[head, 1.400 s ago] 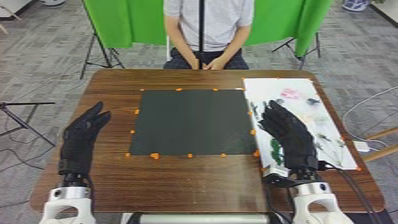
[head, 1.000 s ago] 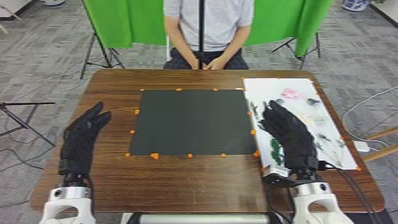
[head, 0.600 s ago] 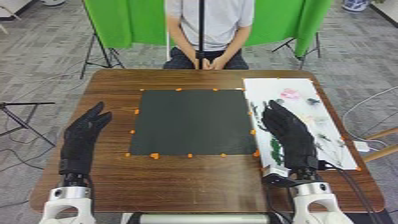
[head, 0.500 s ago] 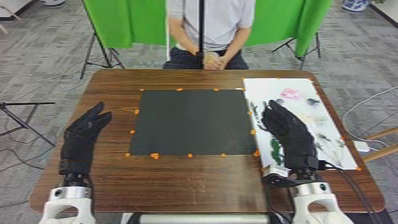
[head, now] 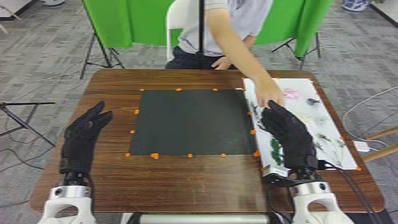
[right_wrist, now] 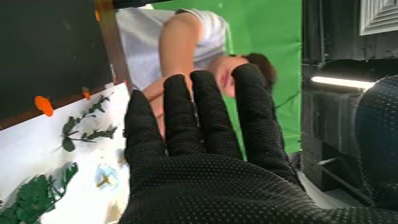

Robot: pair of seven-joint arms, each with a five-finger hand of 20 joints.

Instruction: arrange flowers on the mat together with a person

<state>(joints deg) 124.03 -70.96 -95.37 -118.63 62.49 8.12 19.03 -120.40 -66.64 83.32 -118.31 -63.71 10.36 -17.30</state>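
At the left, the left robot hand [head: 82, 132] hangs over the worktop [head: 115, 170], its fingers straight and holding nothing, with the dark mat [head: 191, 122] between it and the flowers. Along the left edge of the white board [head: 336, 145] lies a dark-leaved sprig [right_wrist: 84, 132], its long axis running roughly near to far. The person's outstretched hand [head: 269, 96] is at the board's far left part, probably set to take a stem. Just nearer is the right robot hand [head: 289, 130], fingers extended and apart from any stem; the sprig lies to its left, the green foliage [head: 276, 151] nearer and left, the pink flower [head: 291, 93] beyond its fingertips. This hand is much the closer to the flowers, so it should probably wait until the person's is clear.
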